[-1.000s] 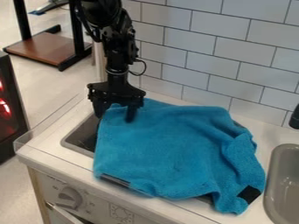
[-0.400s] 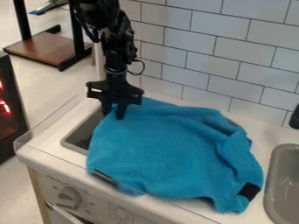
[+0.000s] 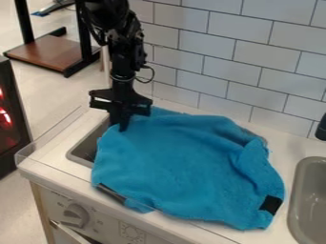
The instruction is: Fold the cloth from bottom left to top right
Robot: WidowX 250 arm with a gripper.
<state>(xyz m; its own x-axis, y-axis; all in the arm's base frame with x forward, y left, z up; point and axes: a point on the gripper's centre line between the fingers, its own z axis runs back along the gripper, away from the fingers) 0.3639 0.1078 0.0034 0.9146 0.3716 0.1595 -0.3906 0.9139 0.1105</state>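
The black gripper (image 3: 119, 125) hangs at the upper left edge of the blue cloth (image 3: 185, 167), its two fingers drawn together on a bit of the fabric. Spread over most of the dark cooktop and the counter, the cloth is rumpled, with raised folds along its right side. One black patch (image 3: 271, 204) marks its lower right corner, and a dark strip (image 3: 111, 193) lies along its lower left edge. The fabric hides most of the cooktop beneath.
Part of the dark cooktop shows beside the cloth. At the right is a grey basin (image 3: 308, 200). White tiles (image 3: 235, 52) rise behind the counter (image 3: 54, 164), and a clear low guard (image 3: 47, 133) borders its left side. A knob (image 3: 76, 215) sits on the front panel.
The gripper has closed from a wide spread and shifted slightly left. The cloth has slid a little left too, its lower edge and right side changing shape.
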